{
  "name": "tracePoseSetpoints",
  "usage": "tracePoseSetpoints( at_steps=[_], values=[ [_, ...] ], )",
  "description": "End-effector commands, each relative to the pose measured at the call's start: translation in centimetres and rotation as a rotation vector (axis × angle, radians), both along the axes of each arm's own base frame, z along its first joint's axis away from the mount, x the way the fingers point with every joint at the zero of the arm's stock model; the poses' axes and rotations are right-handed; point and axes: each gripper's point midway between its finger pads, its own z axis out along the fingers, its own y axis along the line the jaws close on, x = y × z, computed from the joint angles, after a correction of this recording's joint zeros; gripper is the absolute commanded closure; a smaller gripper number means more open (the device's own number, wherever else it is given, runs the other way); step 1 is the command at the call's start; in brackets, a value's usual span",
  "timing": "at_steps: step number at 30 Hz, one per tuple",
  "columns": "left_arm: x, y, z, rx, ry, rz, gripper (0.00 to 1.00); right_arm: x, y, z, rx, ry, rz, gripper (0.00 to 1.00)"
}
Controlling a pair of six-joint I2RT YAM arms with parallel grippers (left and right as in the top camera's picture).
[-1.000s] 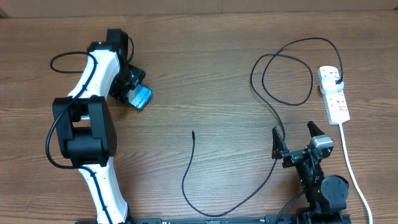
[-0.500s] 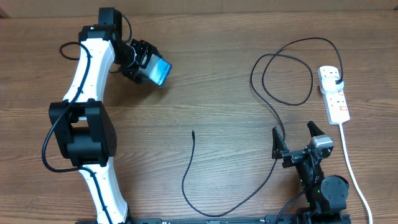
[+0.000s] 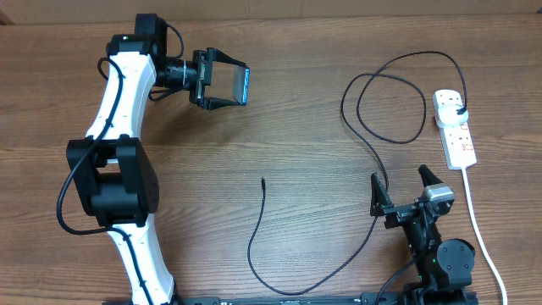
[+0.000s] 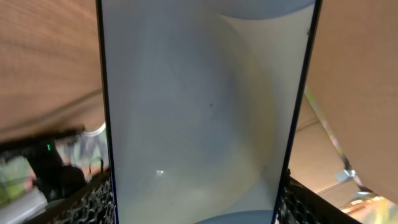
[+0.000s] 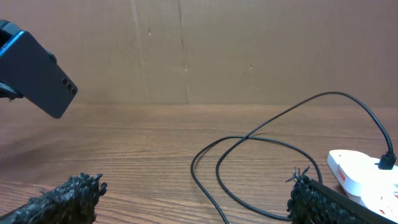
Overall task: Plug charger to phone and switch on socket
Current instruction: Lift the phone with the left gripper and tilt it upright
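Note:
My left gripper (image 3: 230, 86) is shut on the phone (image 3: 244, 85) and holds it edge-on above the table at the back left. In the left wrist view the phone's pale face (image 4: 205, 106) fills the frame between the fingers. Its dark back shows in the right wrist view (image 5: 37, 73). The black charger cable (image 3: 288, 284) runs from its free tip (image 3: 263, 180) mid-table, loops right, and ends at the plug head (image 3: 458, 111) sitting in the white socket strip (image 3: 455, 127). My right gripper (image 3: 405, 191) is open and empty at the front right, beside the cable (image 5: 249, 186).
The strip's white cord (image 3: 478, 229) runs along the right edge toward the front. A brown cardboard wall (image 5: 217, 50) stands behind the wooden table (image 3: 322, 152). The strip also shows at the right of the right wrist view (image 5: 364, 171).
My left gripper has lifted the phone off the table and swung it right, turning it from screen-up to edge-on. The right arm and cable have not moved.

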Motion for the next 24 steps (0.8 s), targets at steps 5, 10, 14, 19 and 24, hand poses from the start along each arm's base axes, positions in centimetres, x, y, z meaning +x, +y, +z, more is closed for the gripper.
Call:
tracePoseSetpoints(
  at_steps=[5, 10, 14, 19, 24],
  values=[
    [-1.2, -0.8, 3.7, -0.166, 0.023, -0.030, 0.96, 0.0, -0.2, -0.2, -0.003, -0.002, -0.008, 0.00],
    [-1.3, -0.8, 3.8, -0.172, 0.003, -0.038, 0.96, 0.0, -0.2, -0.2, -0.003, -0.001, -0.008, 0.00],
    [-1.3, -0.8, 3.5, -0.153, -0.013, -0.042, 0.96, 0.0, -0.2, -0.2, -0.003, -0.001, -0.008, 0.00],
    [-1.5, -1.4, 2.8, -0.110, -0.011, -0.057, 0.96, 0.0, -0.2, -0.2, -0.003, -0.001, -0.008, 0.00],
    [-1.9, -2.3, 2.5, -0.096, -0.011, -0.079, 0.96, 0.0, -0.2, -0.2, -0.003, -0.001, -0.008, 0.00]
  ],
)
